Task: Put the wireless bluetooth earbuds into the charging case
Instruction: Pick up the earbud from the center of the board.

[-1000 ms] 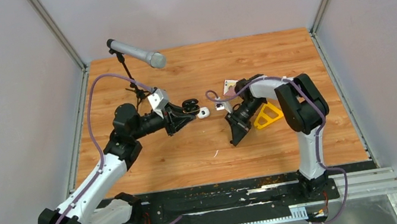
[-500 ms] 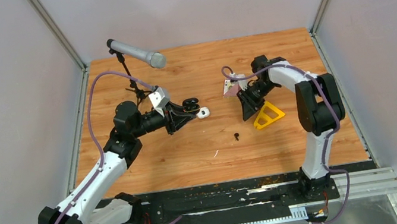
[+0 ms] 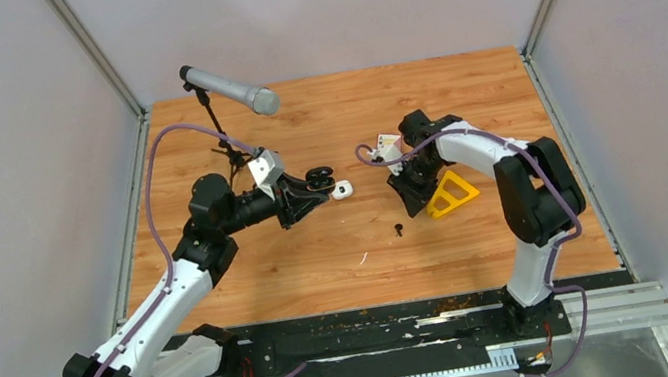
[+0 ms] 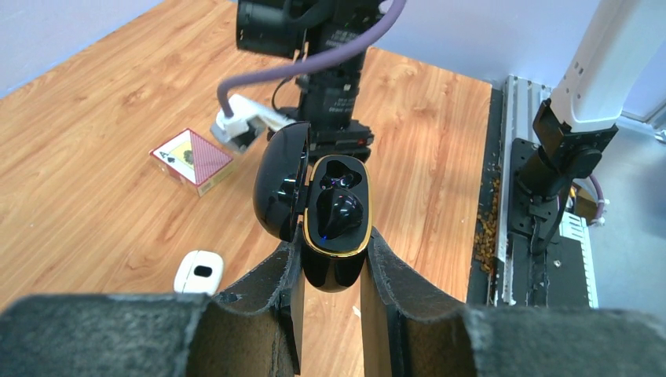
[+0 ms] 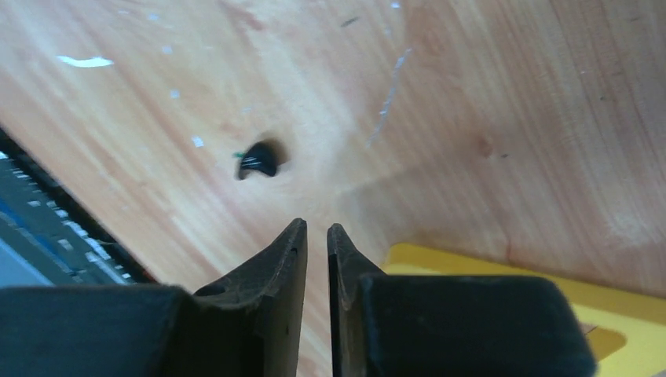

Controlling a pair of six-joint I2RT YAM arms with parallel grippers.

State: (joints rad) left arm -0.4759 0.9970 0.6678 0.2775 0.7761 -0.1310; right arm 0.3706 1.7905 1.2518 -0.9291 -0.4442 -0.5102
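My left gripper [image 3: 312, 190] is shut on the base of a black charging case [image 4: 338, 228] with a gold rim, held above the table. Its lid [image 4: 281, 188] stands open. One black earbud [image 4: 339, 212] sits in one slot; the other slot [image 4: 341, 171] is bare. A second black earbud [image 3: 398, 230] lies loose on the wood, also in the right wrist view [image 5: 257, 159]. My right gripper [image 3: 410, 199] is up and to the right of it, with its jaws nearly together and nothing between them [image 5: 316, 228]. No white earbuds show.
A small white rounded case [image 3: 341, 189] lies by the left gripper, with a card box [image 3: 388, 145] behind the right wrist. A yellow triangle [image 3: 450, 192] lies beside the right gripper. A microphone on a stand [image 3: 228, 89] is at the back left. A thin white sliver [image 3: 362, 259] lies near the front.
My right gripper lifted away from the spot in front of it, swung back right, then came partly back. The loose black earbud now lies uncovered there. The left arm barely moved.
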